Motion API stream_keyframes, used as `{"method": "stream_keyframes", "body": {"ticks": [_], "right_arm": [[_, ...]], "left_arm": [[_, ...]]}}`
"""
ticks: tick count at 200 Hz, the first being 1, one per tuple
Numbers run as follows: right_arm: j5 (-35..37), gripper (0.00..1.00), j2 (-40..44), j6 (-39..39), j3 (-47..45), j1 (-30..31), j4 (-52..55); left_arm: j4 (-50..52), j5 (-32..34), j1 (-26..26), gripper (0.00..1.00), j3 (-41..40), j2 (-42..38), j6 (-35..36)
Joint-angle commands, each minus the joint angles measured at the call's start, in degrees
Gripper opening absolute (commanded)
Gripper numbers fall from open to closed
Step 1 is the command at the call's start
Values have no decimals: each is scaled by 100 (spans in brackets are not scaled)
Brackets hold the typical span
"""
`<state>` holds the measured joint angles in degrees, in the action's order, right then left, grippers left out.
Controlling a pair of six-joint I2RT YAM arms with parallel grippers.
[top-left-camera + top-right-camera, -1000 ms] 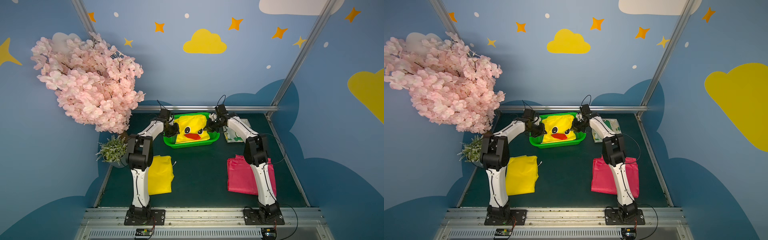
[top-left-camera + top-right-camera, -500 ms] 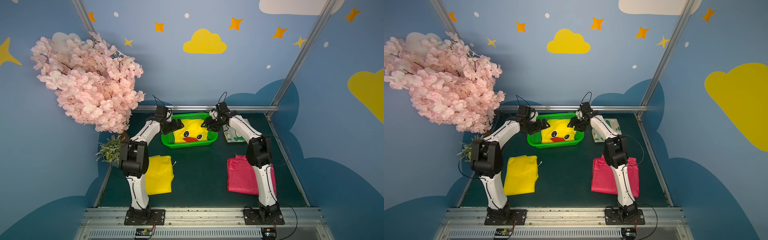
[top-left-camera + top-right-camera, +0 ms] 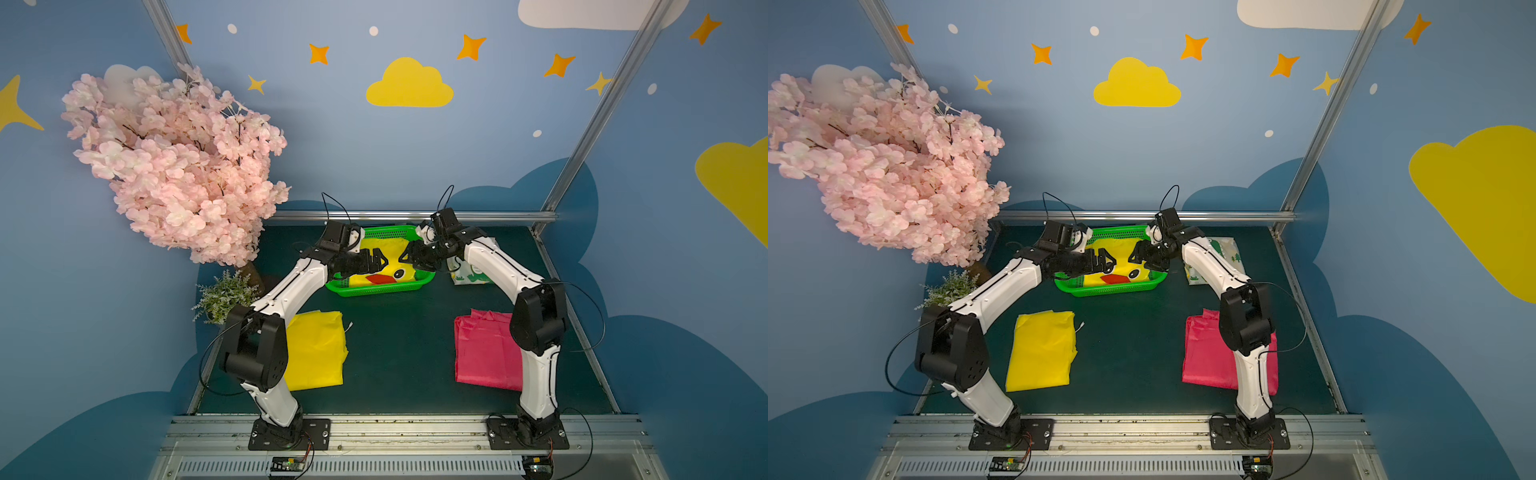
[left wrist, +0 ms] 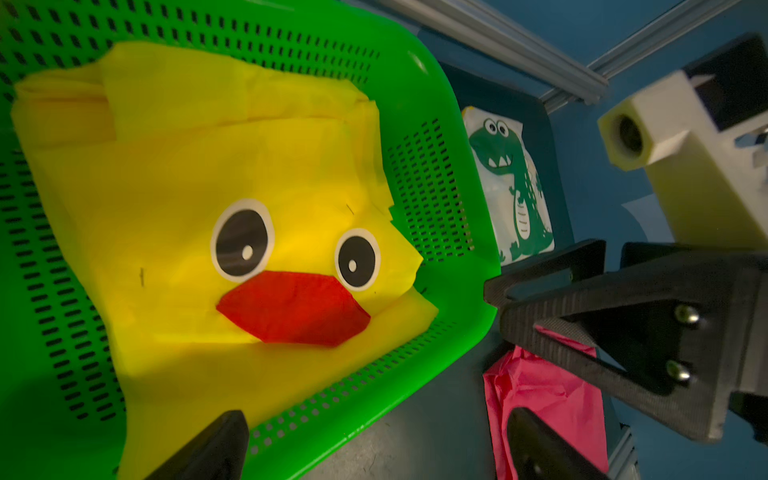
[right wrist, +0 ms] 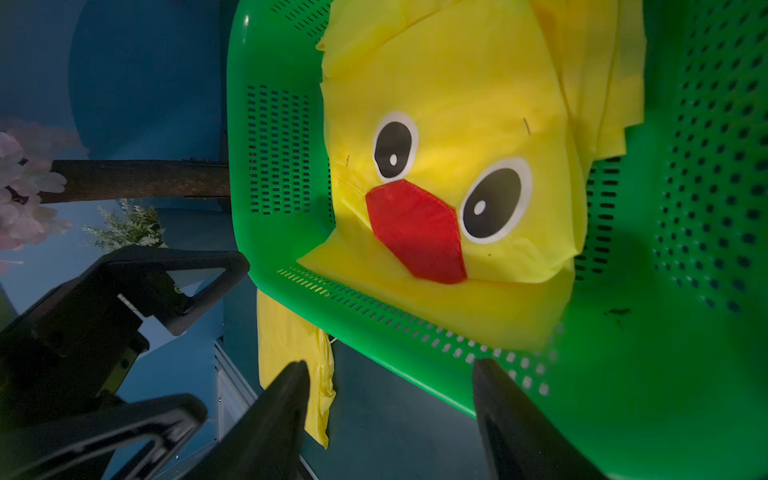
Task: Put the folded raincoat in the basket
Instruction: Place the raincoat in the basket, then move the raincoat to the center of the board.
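Two arms lifted clear since a second ago | left gripper [image 3: 379,260]: fingers spread wide, holding nothing | right gripper [image 3: 406,256]: fingers parted, holding nothing | folded raincoat [image 4: 174,199] lies inside the basket [image 3: 382,289], duck face up

raincoat [image 4: 232,199] in basket [image 4: 432,174] (at table's [image 3: 399,340] far edge)

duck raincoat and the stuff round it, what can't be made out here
- Duck raincoat: sides hidden behind the fingers of the left gripper and right gripper in both top views; near end cut off by the left wrist frame edge.
- Basket: floor under the raincoat covered everywhere.
- Pink raincoat: one side behind the right arm in both top views.
- Dinosaur packet: print too small in top views.
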<state>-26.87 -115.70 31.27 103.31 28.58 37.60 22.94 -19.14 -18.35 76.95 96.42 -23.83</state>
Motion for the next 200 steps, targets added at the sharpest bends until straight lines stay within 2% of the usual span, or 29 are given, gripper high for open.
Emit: {"method": "stream_keyframes", "body": {"ticks": [1, 44, 79, 138, 165, 178, 200], "right_arm": [[131, 69, 751, -77, -460, -24, -146], [246, 72, 1763, -105, -1664, -169, -245], [287, 76, 2556, -121, -2712, -427, -245], [400, 82, 4355, 168, -4664, -1349, -168], [834, 84, 5185, 275, -5318, -1700, -122], [1111, 86, 5533, 350, -5562, -1839, -113], [1123, 88, 5909, 449, -5814, -2196, -17]], "left_arm": [[-287, 95, -324, 100, -342, -438, -92], [-852, 278, -1074, 100, -1248, -863, -581], [-1218, 514, -1764, 100, -1650, -824, -857], [-1879, 700, -2661, 100, -1710, -84, -1246], [-2079, 623, -2888, 100, -1459, 475, -1358], [-2217, 379, -2964, 100, -1325, 748, -1385], [-2422, 173, -3072, 100, -1113, 1192, -1495]]}}
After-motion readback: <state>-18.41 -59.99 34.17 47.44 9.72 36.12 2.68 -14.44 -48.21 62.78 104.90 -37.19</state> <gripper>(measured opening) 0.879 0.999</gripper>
